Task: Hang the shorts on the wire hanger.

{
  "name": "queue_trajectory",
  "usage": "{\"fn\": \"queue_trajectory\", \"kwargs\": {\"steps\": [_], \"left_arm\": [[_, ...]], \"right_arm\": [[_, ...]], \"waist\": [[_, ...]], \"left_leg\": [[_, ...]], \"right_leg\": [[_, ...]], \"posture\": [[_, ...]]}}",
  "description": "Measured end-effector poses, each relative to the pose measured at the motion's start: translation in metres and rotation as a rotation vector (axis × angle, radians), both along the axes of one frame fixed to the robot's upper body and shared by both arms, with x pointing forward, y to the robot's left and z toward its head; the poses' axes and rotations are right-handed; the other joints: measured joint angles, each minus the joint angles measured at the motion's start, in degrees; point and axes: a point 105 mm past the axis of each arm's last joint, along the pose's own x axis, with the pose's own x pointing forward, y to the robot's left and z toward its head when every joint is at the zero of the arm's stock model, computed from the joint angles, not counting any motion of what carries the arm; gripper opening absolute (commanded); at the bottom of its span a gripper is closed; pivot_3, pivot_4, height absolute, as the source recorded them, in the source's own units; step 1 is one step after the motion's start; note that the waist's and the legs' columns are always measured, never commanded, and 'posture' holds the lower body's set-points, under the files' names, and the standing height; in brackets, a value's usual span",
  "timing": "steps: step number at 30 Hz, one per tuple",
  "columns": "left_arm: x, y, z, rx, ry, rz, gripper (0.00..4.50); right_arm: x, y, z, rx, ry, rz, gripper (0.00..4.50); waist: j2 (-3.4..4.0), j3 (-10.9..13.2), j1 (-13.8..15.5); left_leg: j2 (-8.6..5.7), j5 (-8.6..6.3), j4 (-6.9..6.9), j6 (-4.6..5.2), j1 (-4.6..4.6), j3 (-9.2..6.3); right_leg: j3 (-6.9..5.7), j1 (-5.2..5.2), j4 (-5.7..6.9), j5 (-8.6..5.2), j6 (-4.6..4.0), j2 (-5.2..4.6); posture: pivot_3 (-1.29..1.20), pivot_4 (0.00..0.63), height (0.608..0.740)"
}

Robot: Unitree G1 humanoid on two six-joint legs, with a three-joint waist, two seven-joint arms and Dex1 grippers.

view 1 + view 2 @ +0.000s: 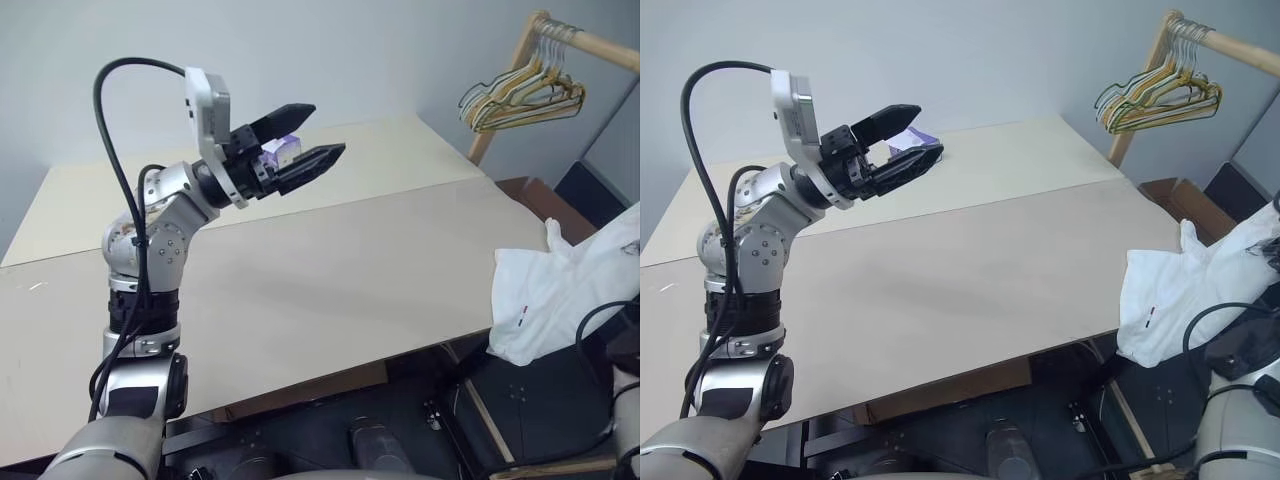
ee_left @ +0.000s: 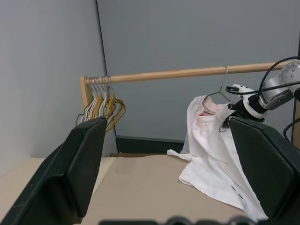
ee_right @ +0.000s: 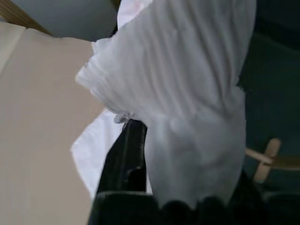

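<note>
The white shorts [image 1: 545, 300] hang down past the table's right edge, with their lower part lying on the tabletop. In the left wrist view the shorts [image 2: 211, 154] hang from the thin wire hanger [image 2: 218, 90], whose hook rises just above the waistband. My right gripper [image 2: 230, 117] is at the waistband, and in the right wrist view the shorts' gathered cloth [image 3: 187, 93] drapes over it. My left gripper [image 1: 322, 132] is raised above the table's far middle, pointing right toward the shorts. It is open and holds nothing.
A wooden rack [image 1: 590, 40] at the back right carries a bunch of yellow-green hangers [image 1: 520, 95]. A purple tissue box [image 1: 910, 140] lies on the beige table [image 1: 330, 290] behind the left gripper. A cardboard box [image 1: 1185, 200] sits on the floor to the right.
</note>
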Motion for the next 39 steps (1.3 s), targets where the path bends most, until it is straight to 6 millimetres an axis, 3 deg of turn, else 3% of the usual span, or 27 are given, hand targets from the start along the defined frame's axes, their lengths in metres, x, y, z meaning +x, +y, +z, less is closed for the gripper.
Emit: {"fn": "queue_trajectory", "kwargs": {"steps": [6, 10, 13, 20, 24, 27, 30, 32, 35, 39], "left_arm": [[0.000, 0.001, 0.000, 0.005, -0.001, 0.002, 4.50], [0.000, 0.000, 0.000, 0.007, 0.000, 0.001, 4.50], [0.000, 0.001, -0.001, 0.012, 0.001, -0.002, 4.50], [0.000, 0.001, -0.002, 0.019, 0.002, -0.009, 4.50], [0.000, 0.004, -0.003, 0.030, 0.004, 0.000, 4.50], [0.002, 0.008, -0.009, 0.042, 0.018, 0.021, 4.50], [0.003, 0.016, -0.021, 0.071, 0.046, 0.055, 4.50], [0.003, 0.027, -0.036, 0.117, 0.067, 0.101, 4.50], [0.003, 0.043, -0.058, 0.204, 0.079, 0.198, 4.50], [-0.006, 0.054, -0.077, 0.269, 0.096, 0.270, 4.50]], "right_arm": [[0.001, 0.006, 0.010, -0.124, -0.006, 0.007, 4.47], [-0.003, 0.008, 0.009, -0.229, 0.020, -0.007, 4.47], [-0.006, 0.005, 0.014, -0.401, 0.033, -0.062, 4.47], [-0.007, 0.018, 0.062, -0.723, -0.163, -0.165, 4.47], [-0.007, 0.032, 0.073, -0.902, -0.249, -0.170, 4.47], [-0.001, 0.059, 0.081, -1.017, -0.401, -0.072, 4.47], [0.013, 0.103, 0.095, -1.018, -0.613, 0.214, 4.47], [0.023, 0.148, 0.094, -0.984, -0.717, 0.525, 4.47], [0.037, 0.205, 0.068, -0.894, -0.721, 0.953, 4.47], [0.052, 0.256, 0.030, -0.739, -0.653, 1.340, 4.47]], "waist": [[0.07, 0.0, -0.1], [0.08, 0.0, -0.1], [0.08, 0.0, -0.1], [0.13, 0.0, -0.6], [0.12, 0.0, -0.8], [0.14, 0.0, -1.0], [0.16, 0.0, -1.3], [0.14, 0.0, -1.4], [-0.02, 0.1, -0.7], [-0.17, 0.2, 1.5]], "left_leg": [[0.01, 0.00, 0.00, 0.00, 0.04, 0.00], [0.01, 0.00, 0.00, 0.00, 0.02, -0.01], [0.00, 0.00, 0.00, 0.00, 0.01, 0.00], [0.02, 0.00, -0.01, 0.00, 0.05, 0.00], [0.02, 0.00, -0.02, 0.00, 0.04, -0.03], [0.02, 0.00, -0.04, 0.00, 0.07, -0.01], [0.07, -0.01, -0.06, 0.01, 0.24, 0.00], [0.13, -0.02, -0.14, 0.02, 0.45, -0.03], [0.13, -0.03, -0.17, 0.04, 0.98, -0.07], [0.14, -0.05, -0.21, 0.05, 1.01, -0.04]], "right_leg": [[0.02, 0.01, 0.01, -0.01, 0.02, 0.01], [0.00, 0.01, 0.00, 0.00, 0.03, 0.01], [0.02, -0.02, 0.02, -0.01, 0.04, 0.01], [0.03, 0.00, 0.02, -0.04, 0.09, 0.03], [0.02, 0.00, 0.00, -0.03, 0.08, 0.02], [0.05, 0.00, 0.02, -0.04, 0.10, 0.02], [0.11, 0.11, 0.04, -0.05, 0.12, 0.08], [0.07, 0.47, -0.03, -0.06, 0.12, 0.14], [-0.04, 0.92, -0.10, -0.27, 0.40, 0.09], [-0.04, 0.87, -0.11, -0.24, 0.31, 0.06]], "posture": [[-0.20, 0.000, 0.740], [-0.21, 0.004, 0.740], [-0.21, 0.005, 0.740], [-0.21, 0.008, 0.740], [-0.20, 0.007, 0.740], [-0.17, 0.006, 0.740], [-0.15, 0.002, 0.740], [-0.11, 0.000, 0.740], [-0.05, 0.000, 0.740], [0.04, 0.000, 0.740]]}}
